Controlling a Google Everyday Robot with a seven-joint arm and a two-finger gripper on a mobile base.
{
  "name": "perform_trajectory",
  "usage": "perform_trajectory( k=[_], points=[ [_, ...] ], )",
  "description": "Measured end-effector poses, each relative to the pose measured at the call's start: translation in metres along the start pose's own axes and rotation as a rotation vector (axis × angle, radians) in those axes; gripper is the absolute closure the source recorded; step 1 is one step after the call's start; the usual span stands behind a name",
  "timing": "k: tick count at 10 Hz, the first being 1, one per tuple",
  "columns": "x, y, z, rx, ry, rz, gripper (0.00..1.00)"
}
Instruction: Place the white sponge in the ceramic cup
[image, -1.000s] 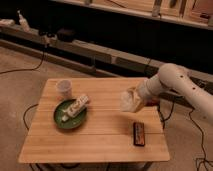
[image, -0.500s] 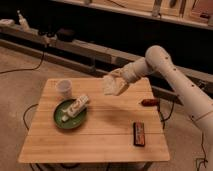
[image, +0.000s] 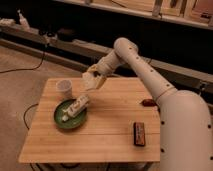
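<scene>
The ceramic cup (image: 65, 88) is a small whitish handleless cup standing upright near the back left of the wooden table (image: 110, 125). My gripper (image: 92, 80) hangs just right of the cup and above the tabletop, at the end of the white arm (image: 135, 62) reaching in from the right. It is shut on a pale cream block that I take for the white sponge (image: 89, 77). The sponge is apart from the cup, well above the height of its rim.
A wide green dish (image: 61, 111) lies in front of the cup with a long white patterned object (image: 78, 106) across it. A dark brown bar (image: 139, 133) lies at front right. A small reddish thing (image: 147, 103) sits by the right edge.
The arm has swung left across the table, carrying the pale block from the right side over the middle to just beside the cup. Nothing on the table has moved.
</scene>
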Motion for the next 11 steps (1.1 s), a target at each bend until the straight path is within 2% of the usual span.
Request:
perform_trajectory(
  k=[3, 4, 9, 11],
  points=[
    [-0.027, -0.040, 0.033, -0.019, -0.005, -0.048, 1.00],
    [-0.032, -0.045, 0.037, -0.025, -0.005, -0.063, 1.00],
    [-0.029, -0.044, 0.038, -0.027, -0.002, -0.062, 1.00],
    [-0.029, -0.048, 0.047, -0.035, 0.015, -0.031, 1.00]
  ],
)
